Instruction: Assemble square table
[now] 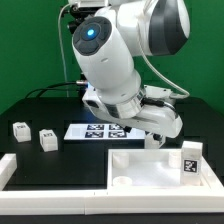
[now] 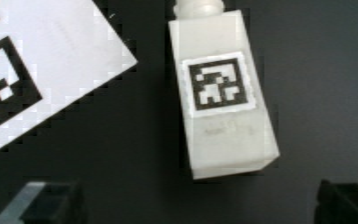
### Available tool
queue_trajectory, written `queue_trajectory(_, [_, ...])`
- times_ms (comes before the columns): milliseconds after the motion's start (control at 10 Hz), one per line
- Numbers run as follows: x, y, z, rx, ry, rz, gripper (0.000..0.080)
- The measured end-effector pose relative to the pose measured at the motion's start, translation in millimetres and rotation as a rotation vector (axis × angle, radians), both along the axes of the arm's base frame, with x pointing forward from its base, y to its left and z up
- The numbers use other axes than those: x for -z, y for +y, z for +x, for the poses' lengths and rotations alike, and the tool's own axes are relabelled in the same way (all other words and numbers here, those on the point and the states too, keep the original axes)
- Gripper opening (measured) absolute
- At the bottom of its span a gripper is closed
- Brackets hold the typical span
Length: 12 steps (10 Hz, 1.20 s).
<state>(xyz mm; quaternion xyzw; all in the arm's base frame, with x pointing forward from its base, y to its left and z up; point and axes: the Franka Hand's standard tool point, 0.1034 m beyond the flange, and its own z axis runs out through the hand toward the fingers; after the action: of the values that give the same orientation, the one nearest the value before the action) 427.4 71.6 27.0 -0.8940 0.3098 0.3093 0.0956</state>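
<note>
Gripper [image 2: 194,208] spread wide, empty. Table leg [image 2: 220,95] lies flat below it, just beside marker board [image 2: 43,80]. Its long axis crosses the finger line, so jaws would close on its narrow width.

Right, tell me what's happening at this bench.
The Panda arm holds its open gripper over a white table leg lying beside the marker board, nothing gripped. Two more legs sit loose at the exterior view's left. The square top lies in front, with a fourth leg upright at its corner.
</note>
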Motion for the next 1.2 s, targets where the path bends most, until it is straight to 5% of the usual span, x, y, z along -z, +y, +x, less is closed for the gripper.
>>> queue_trajectory(200, [3.2,20.0,-3.2,0.015,-0.042,0.093,0.0649])
queue_trajectory(900, [5.4,16.6,-5.5,0.019,-0.036,0.092,0.0649])
queue_trajectory(1100, [13.6,17.1,-11.5,0.039,-0.041,0.17,0.0649])
queue_trajectory(1200, [15.1,18.3,-13.3,0.065,-0.052,0.254,0.0649])
